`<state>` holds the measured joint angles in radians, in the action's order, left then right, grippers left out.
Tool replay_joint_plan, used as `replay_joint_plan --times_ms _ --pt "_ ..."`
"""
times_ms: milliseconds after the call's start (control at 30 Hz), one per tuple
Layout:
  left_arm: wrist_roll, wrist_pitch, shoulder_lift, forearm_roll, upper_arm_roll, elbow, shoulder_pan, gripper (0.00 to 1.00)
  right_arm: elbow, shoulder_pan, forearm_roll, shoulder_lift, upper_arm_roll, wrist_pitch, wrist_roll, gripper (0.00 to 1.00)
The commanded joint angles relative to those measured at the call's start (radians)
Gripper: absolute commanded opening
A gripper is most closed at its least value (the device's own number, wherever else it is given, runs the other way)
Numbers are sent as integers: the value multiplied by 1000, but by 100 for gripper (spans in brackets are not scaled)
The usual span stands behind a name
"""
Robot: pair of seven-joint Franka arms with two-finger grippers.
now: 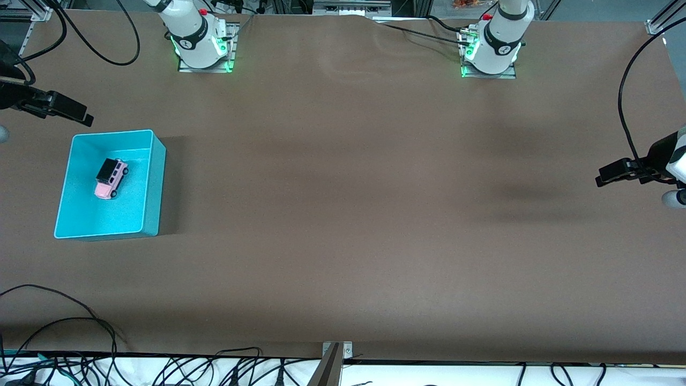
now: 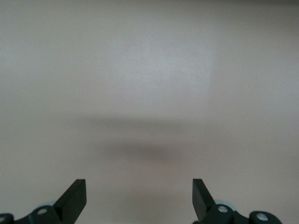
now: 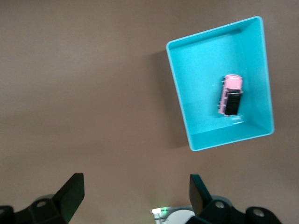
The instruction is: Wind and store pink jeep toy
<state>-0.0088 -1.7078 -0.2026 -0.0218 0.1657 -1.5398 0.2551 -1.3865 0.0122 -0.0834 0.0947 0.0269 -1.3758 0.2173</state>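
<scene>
The pink jeep toy, light pink with a black roof, stands on its wheels inside the turquoise bin at the right arm's end of the table. My right gripper hangs open and empty above the table beside the bin, on the side toward the robot bases. My left gripper waits open and empty over bare brown table at the left arm's end, with nothing between its fingers.
The brown table stretches wide between the bin and the left gripper. The arm bases stand along the table's edge farthest from the front camera. Black cables lie at the edge nearest that camera.
</scene>
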Motion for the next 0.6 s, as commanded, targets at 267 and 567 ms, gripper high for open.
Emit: replay_joint_plan --times_ms 267,567 --pt "23 0 28 17 2 -16 7 100 -201 -3 -10 -92 30 -242 59 100" --pt "26 -3 32 14 6 3 6 100 -333 0 53 -155 30 -367 -15 100"
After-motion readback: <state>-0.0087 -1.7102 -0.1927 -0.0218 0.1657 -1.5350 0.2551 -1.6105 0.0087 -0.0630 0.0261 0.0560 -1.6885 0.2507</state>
